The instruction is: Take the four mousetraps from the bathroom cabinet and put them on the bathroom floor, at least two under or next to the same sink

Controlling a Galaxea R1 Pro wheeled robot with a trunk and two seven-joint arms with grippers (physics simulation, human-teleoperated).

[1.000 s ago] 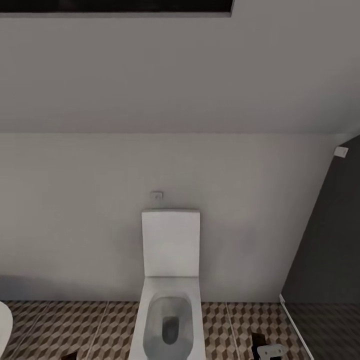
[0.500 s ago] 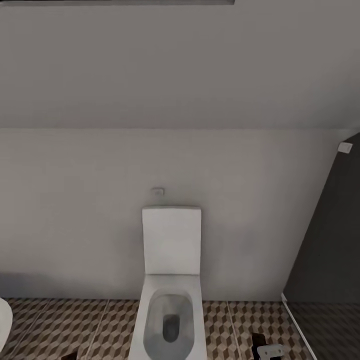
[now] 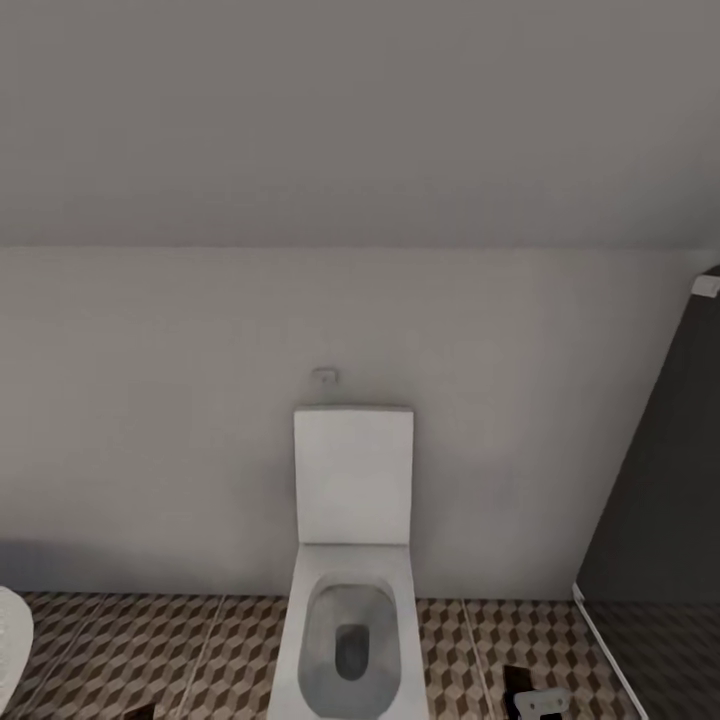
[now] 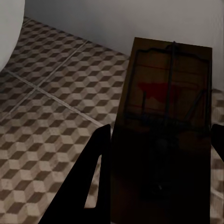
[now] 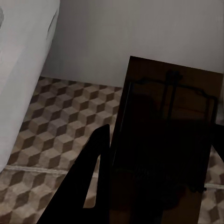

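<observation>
In the left wrist view a dark-brown mousetrap (image 4: 165, 126) with a wire bar and a red patch sits between the black fingers (image 4: 93, 177) of my left gripper (image 4: 158, 135), which is shut on it above the cube-patterned bathroom floor (image 4: 46, 107). In the right wrist view a second mousetrap (image 5: 168, 135) is held the same way by my right gripper (image 5: 161, 140), one finger (image 5: 91, 177) showing beside it. A bit of the right gripper (image 3: 538, 698) shows at the bottom edge of the head view. The cabinet and the sink are out of view.
A white toilet (image 3: 352, 560) stands straight ahead against a grey wall (image 3: 200, 450). A dark panel (image 3: 660, 500) rises at the right. A white rounded edge (image 3: 12, 630) shows at the lower left. Patterned floor (image 3: 150, 650) lies on both sides of the toilet.
The whole head picture has shifted: the toilet sits slightly higher and further right, and the dark strip at the top has left the picture. Both grippers keep their hold.
</observation>
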